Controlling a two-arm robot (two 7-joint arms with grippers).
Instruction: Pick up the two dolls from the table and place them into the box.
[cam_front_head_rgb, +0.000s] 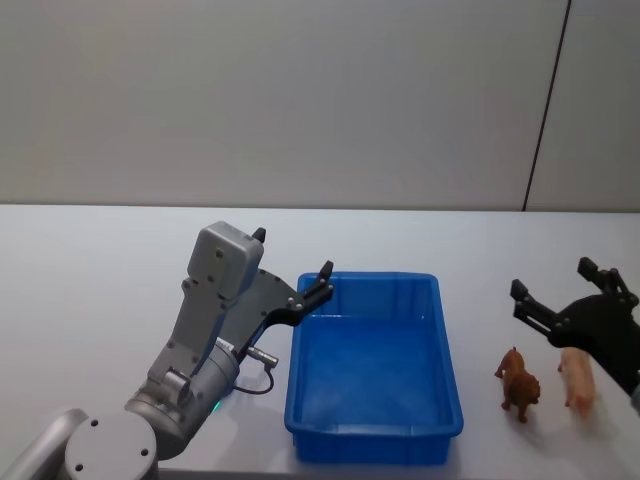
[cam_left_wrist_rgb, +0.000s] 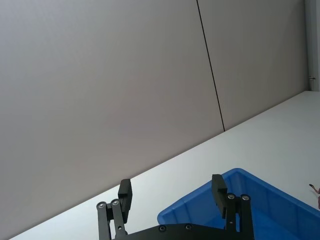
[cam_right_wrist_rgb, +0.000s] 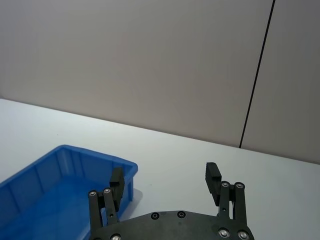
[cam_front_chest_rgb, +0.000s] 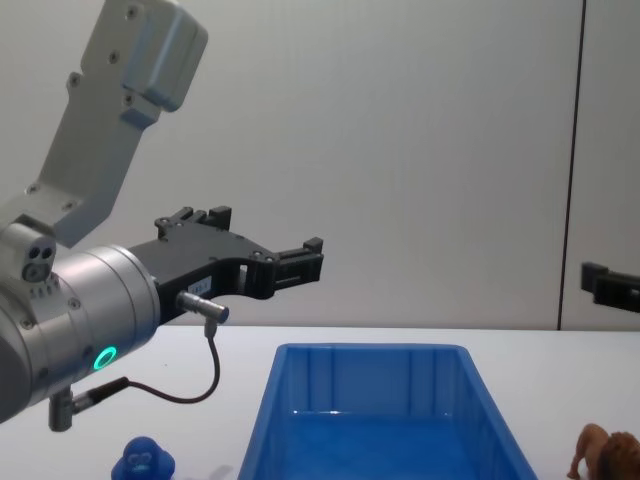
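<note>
Closest to the robot, a small round blue doll (cam_front_chest_rgb: 143, 463) sits on the white table (cam_front_head_rgb: 100, 280). It is low at the left of the chest view, beneath the left arm's thick grey forearm (cam_front_chest_rgb: 70, 320) and to the left of the blue box (cam_front_head_rgb: 370, 447). The box lies open-topped near the middle of the table, its long sides running away from the robot.

To the right of the box, and apart from it, two toy animals stand upright on their legs. A brown animal (cam_front_head_rgb: 519, 384) is on the side nearer the box. A pale pink doll (cam_front_head_rgb: 578, 380) stands just beside it on the outer side (whether the two touch cannot be told).

The right gripper (cam_front_head_rgb: 553, 280) hangs over this pair and a little beyond them, and its black body overlaps the top of the pink doll in the head view. The chest view shows one of its fingers well above table level. Its jaws stand wide apart.

The left gripper (cam_left_wrist_rgb: 171, 191) reaches in from the left and is held above the box's far left corner, clear of the rim in the chest view. Its jaws are likewise spread apart. A thin dark cable (cam_front_chest_rgb: 200, 385) loops down from its wrist.

Farthest off, the table ends at a plain grey wall (cam_front_head_rgb: 300, 100) crossed by a dark vertical seam (cam_front_head_rgb: 547, 105).
</note>
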